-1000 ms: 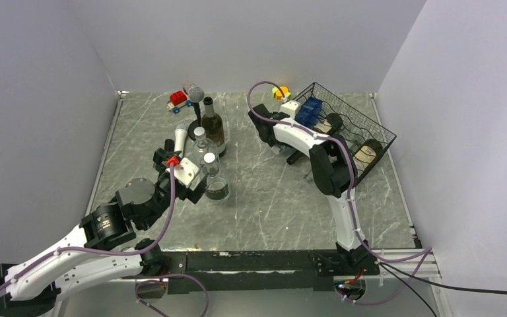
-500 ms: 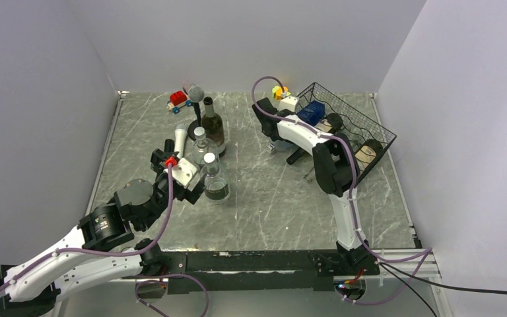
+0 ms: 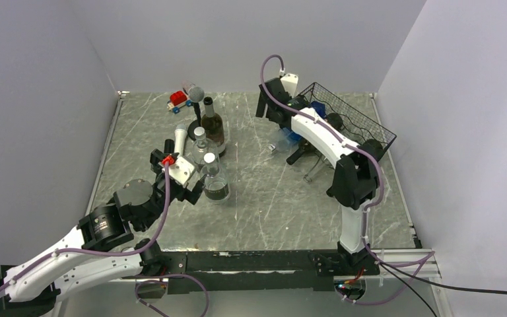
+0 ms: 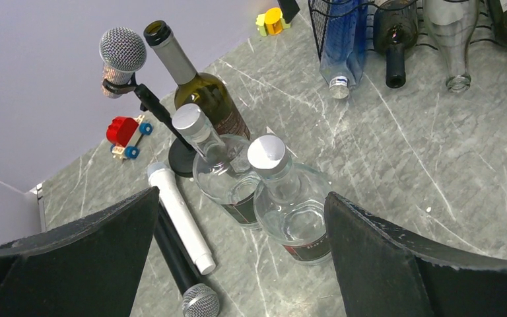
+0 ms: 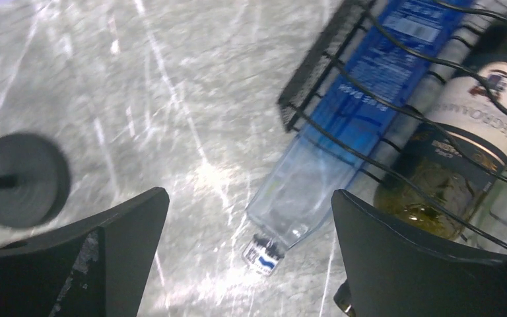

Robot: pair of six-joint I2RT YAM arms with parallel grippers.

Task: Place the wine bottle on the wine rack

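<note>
A dark green wine bottle (image 3: 212, 124) (image 4: 201, 96) stands upright at the back left, behind two clear bottles (image 4: 290, 205). The black wire wine rack (image 3: 364, 127) (image 5: 315, 66) sits at the back right. Several bottles lie in it, among them a blue one (image 5: 370, 72) with its neck (image 3: 288, 138) poking out, and a labelled wine bottle (image 5: 469, 132). My right gripper (image 3: 269, 104) (image 5: 249, 198) hangs open above the blue bottle's neck and holds nothing. Near the clear bottles, my left gripper (image 3: 193, 190) (image 4: 241, 195) is open and empty.
A microphone on a stand (image 4: 122, 53) rises beside the green bottle. Two hand microphones, one white (image 4: 178, 218), lie to the left. A red toy car (image 3: 179, 100) and a yellow toy (image 4: 272, 21) sit by the back wall. A round dark base (image 5: 20, 178) shows left of the right gripper.
My right gripper has opened wide and lifted up and back from the blue bottle, which stays lying in the rack. The left arm has not moved.
</note>
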